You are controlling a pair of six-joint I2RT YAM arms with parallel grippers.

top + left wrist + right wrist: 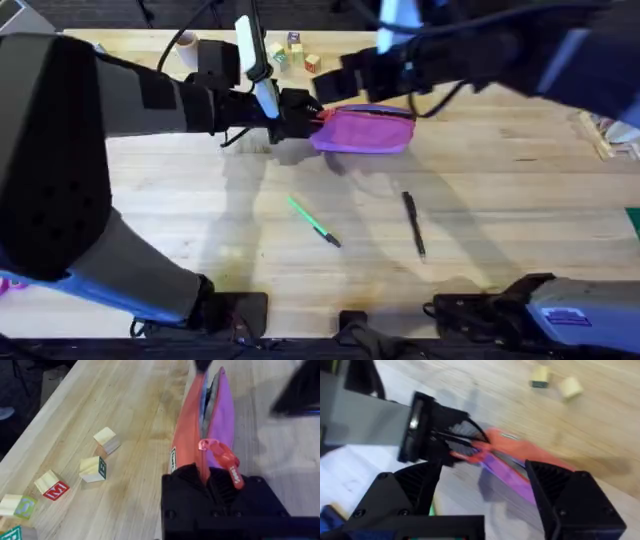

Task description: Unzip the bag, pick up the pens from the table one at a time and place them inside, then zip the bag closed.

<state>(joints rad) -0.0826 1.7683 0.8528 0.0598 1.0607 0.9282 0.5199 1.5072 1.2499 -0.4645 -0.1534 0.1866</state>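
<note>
The pink bag lies on the table at the back middle. My left gripper is shut on its left end. In the left wrist view the bag runs away from the left gripper, a red zipper tab hangs by the fingers, and a gap shows along the top seam farther off. My right gripper hovers open over the bag; in its wrist view the right gripper straddles the bag. The green pen and the black pen lie on the table nearer the front.
Several lettered wooden blocks sit behind the bag near the far edge, beside a paper cup. Plates in a wooden rack stand at the right edge. The left arm's dark bulk covers the left part of the overhead view.
</note>
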